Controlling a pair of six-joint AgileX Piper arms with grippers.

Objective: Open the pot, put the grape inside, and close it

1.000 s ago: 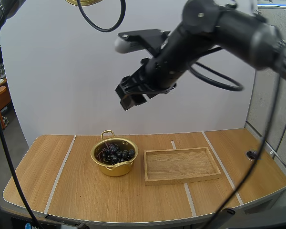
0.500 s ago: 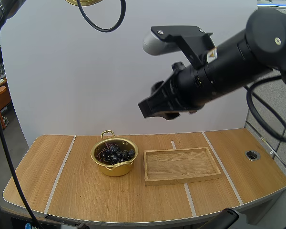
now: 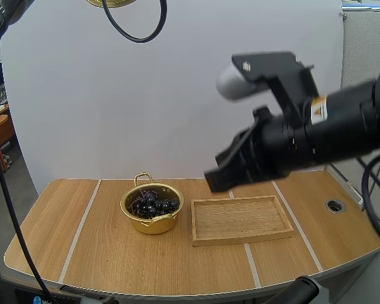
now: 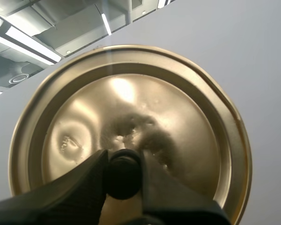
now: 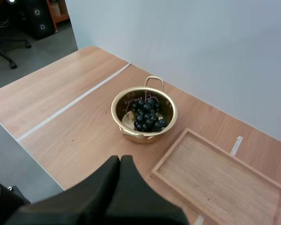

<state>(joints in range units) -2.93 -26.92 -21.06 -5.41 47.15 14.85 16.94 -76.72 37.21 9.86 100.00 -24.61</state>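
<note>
The gold pot (image 3: pixel 153 225) stands uncovered on the table's left half, with the dark bunch of grapes (image 3: pixel 153 204) lying inside it. My left gripper (image 4: pixel 124 161) is shut on the black knob (image 4: pixel 124 174) of the gold lid (image 4: pixel 178 122), held high up; the lid's edge (image 3: pixel 111 2) shows above the table. My right gripper (image 3: pixel 218 179) hangs in the air over the tray's far side, to the right of the pot. Its fingers (image 5: pixel 119 164) lie together as one dark wedge with nothing in them. The right wrist view looks down on the pot (image 5: pixel 117 105) and grapes (image 5: pixel 147 116).
A shallow wooden tray (image 3: pixel 240 237) lies just right of the pot, also seen as the tray (image 5: pixel 225 187) beside my right gripper. The wooden table (image 3: pixel 114 266) has pale strips across it and a round hole (image 3: pixel 334 205) near its right edge.
My right arm has swung right and downward, away from above the pot, and its fingers have closed on nothing. The lid and left gripper have stayed put.
</note>
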